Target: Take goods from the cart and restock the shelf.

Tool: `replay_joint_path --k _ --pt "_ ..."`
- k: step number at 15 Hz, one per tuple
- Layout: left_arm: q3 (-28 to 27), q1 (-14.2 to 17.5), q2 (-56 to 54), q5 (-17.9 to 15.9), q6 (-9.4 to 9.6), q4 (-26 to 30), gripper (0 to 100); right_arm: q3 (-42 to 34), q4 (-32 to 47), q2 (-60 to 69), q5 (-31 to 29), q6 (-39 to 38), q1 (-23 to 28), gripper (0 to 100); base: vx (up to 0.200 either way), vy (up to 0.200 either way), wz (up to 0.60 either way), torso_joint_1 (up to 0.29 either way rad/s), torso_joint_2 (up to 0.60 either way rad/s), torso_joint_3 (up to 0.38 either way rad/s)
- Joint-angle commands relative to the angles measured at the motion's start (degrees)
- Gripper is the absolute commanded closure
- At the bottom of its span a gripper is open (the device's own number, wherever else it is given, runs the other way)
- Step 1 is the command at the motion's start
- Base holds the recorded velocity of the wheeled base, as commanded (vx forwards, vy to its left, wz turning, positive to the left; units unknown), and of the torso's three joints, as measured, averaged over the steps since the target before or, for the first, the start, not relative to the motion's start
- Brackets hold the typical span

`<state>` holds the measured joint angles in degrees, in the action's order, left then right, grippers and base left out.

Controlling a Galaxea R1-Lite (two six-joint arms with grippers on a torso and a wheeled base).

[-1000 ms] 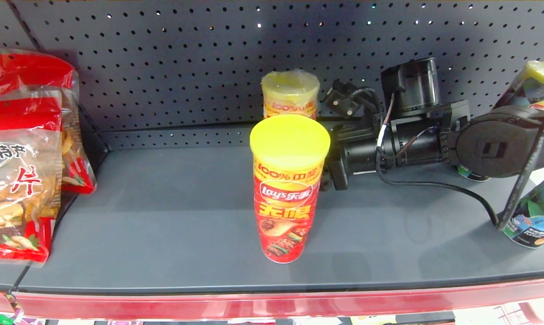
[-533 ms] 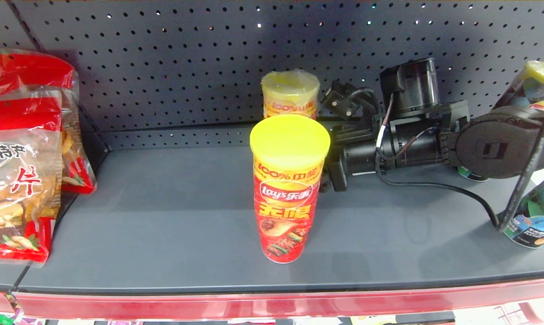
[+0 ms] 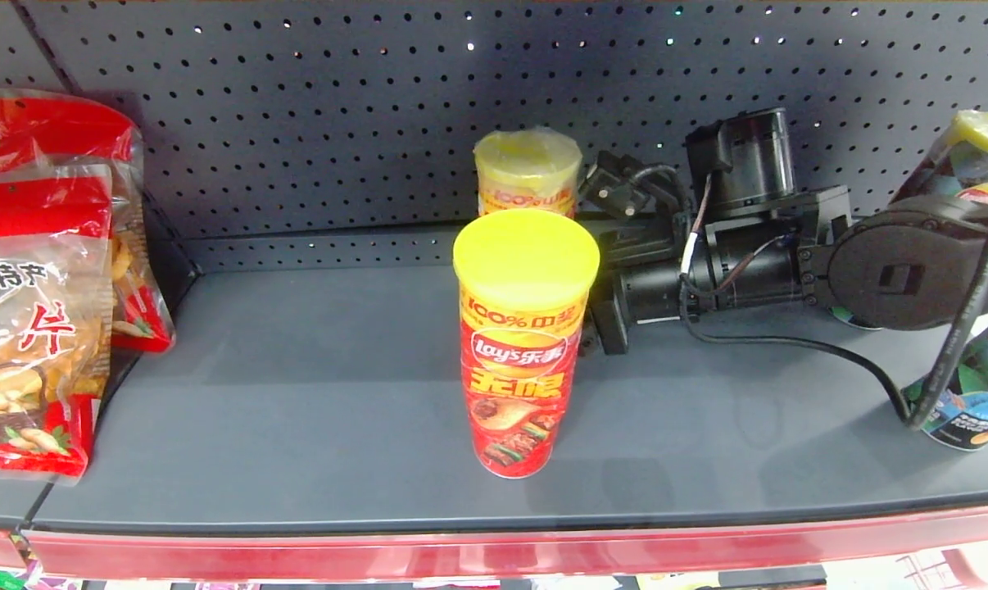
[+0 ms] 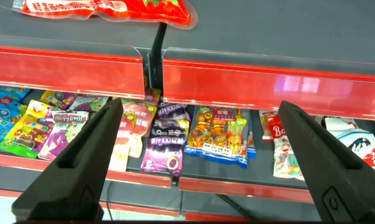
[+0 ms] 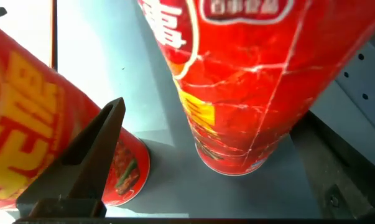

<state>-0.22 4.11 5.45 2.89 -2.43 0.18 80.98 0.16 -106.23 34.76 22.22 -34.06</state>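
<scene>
Two red chip cans with yellow lids stand on the grey shelf (image 3: 297, 393). The front can (image 3: 523, 352) is mid-shelf and the rear can (image 3: 528, 170) stands by the pegboard wall. My right arm (image 3: 707, 270) comes in from the right at the level of the rear can, its fingers hidden behind the front can. In the right wrist view my right gripper (image 5: 206, 118) is open, with the rear can (image 5: 249, 93) between its spread fingers and the front can (image 5: 44, 137) just outside one finger (image 5: 87, 162). My left gripper (image 4: 199, 162) hangs open and holds nothing.
Red snack bags (image 3: 35, 311) hang over the shelf's left end. Blue-green cans (image 3: 969, 393) stand at the right end behind my arm. A red rail (image 3: 494, 551) runs along the shelf front. Lower shelves with candy packets (image 4: 168, 143) face the left gripper.
My right arm has barely moved. Both cans stand where they were.
</scene>
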Motion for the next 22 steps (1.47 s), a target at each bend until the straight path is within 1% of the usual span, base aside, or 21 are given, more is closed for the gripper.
replay_joint_path --k 1,11,20,22 --pt "-0.04 0.02 0.09 0.01 -0.04 -0.01 0 -0.30 0.02 0.41 0.05 0.01 -0.39 0 0.000 0.000 0.00 0.000 0.00 0.000" --pt "-0.04 0.02 0.09 0.01 -0.04 -0.01 0 -0.74 -0.07 0.06 0.05 0.01 -0.39 0 0.000 0.000 0.00 0.000 0.00 0.000" --pt "-0.04 0.02 0.09 0.01 -0.04 -0.01 0 -0.83 -0.25 0.76 0.23 0.72 5.76 0 0.000 0.000 0.00 0.000 0.00 0.000" --pt "-0.04 0.02 0.09 0.01 -0.04 -0.01 0 -3.99 -0.16 3.57 0.49 0.72 7.43 0 0.000 0.000 0.00 0.000 0.00 0.000"
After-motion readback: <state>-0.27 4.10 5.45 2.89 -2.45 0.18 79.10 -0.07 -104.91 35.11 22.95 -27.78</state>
